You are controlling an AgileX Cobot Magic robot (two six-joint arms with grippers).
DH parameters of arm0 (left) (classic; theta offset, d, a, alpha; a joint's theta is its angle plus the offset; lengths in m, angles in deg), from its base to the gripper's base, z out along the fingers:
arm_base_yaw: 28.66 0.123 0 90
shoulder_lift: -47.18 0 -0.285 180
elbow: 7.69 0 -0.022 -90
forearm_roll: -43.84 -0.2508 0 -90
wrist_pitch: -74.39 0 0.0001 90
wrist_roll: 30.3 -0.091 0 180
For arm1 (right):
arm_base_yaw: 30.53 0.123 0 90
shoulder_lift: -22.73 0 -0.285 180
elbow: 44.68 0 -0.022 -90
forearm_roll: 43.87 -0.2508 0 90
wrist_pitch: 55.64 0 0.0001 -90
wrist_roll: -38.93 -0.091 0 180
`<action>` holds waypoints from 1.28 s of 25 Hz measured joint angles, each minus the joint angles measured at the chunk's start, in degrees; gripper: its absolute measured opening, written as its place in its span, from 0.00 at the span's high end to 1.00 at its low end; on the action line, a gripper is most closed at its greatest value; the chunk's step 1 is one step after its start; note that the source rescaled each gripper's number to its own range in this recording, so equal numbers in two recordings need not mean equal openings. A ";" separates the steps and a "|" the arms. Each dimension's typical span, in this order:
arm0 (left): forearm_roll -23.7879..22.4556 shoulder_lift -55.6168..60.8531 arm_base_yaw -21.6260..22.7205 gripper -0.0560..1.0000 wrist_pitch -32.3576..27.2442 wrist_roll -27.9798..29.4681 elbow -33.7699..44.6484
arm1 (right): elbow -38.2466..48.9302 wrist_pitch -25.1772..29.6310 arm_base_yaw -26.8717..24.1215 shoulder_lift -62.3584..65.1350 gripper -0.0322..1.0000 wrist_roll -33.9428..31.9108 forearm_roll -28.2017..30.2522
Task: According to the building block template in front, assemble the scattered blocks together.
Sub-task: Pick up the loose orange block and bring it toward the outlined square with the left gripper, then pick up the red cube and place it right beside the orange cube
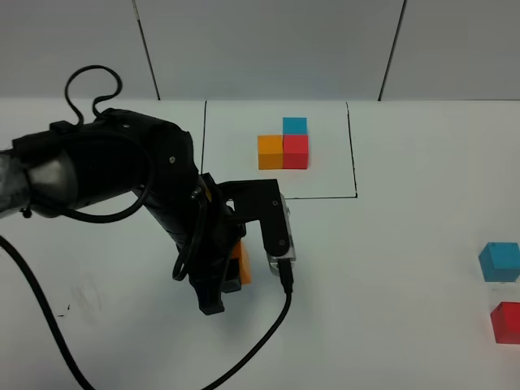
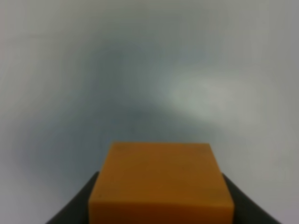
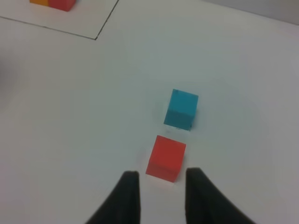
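Note:
The building block template is an orange, red and blue cluster inside a black drawn rectangle at the back middle; a corner of it shows in the right wrist view. My left gripper is shut on the orange cube, in front of the rectangle's left part. In the left wrist view the cube fills the gap between the dark fingers. The blue cube and red cube lie at the far right. My right gripper is open, just short of the red cube, with the blue cube beyond it.
The left arm's black cable trails across the table toward the front. The rectangle's black line bounds the template area. A grey wall rises behind the white table.

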 joint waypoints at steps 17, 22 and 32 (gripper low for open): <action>-6.87 -10.80 -4.98 0.95 -2.95 5.03 -8.21 | 0.00 0.00 0.00 0.00 0.97 0.00 0.00; -7.09 -12.80 -6.15 0.95 -2.53 4.81 -9.18 | 0.00 0.00 0.00 0.00 0.97 0.00 0.00; -7.54 -15.15 -7.96 0.95 1.20 4.76 -9.21 | 0.00 0.00 0.00 0.00 0.97 0.00 0.00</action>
